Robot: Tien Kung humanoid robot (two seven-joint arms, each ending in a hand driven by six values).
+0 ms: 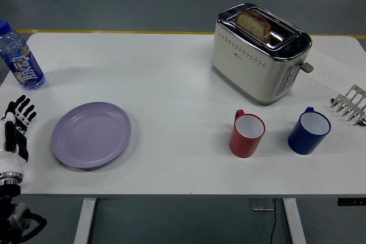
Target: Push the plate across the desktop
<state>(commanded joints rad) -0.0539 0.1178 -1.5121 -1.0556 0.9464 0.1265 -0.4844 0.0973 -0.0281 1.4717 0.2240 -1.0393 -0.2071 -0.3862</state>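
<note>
1. Left hand [17, 124]: positioned at the left edge of the white table [171, 72], near the front corner. Fingers are extended and loosely spread, grasping nothing. The hand lies just beside the plate but apart from it; no contact is visible.

2. Water bottle [20, 58]: upright near the far-left corner, behind the hand and clear of the plate.

3. Plate [91, 134]: lavender, empty, resting flat on the left part of the table toward the near edge. This is the item to be pushed. A wide bare area of tabletop lies to its right.

4. Red mug [247, 134]: upright, right of centre, well apart from the plate.

5. Toaster [260, 52]: behind the mugs, with 1 slice of bread [254, 25] standing in a slot.

6. Blue mug [309, 132]: upright, just beside the red mug on its right.

7. Metal rack [350, 104]: at the right edge, partly cut off by the picture.

8. Right hand: not in view.

Task status: judged as not started. The plate sits untouched. Remaining steps: bring the left hand against the plate rim, then slide the plate across the tabletop, stopping short of the red mug.
</note>
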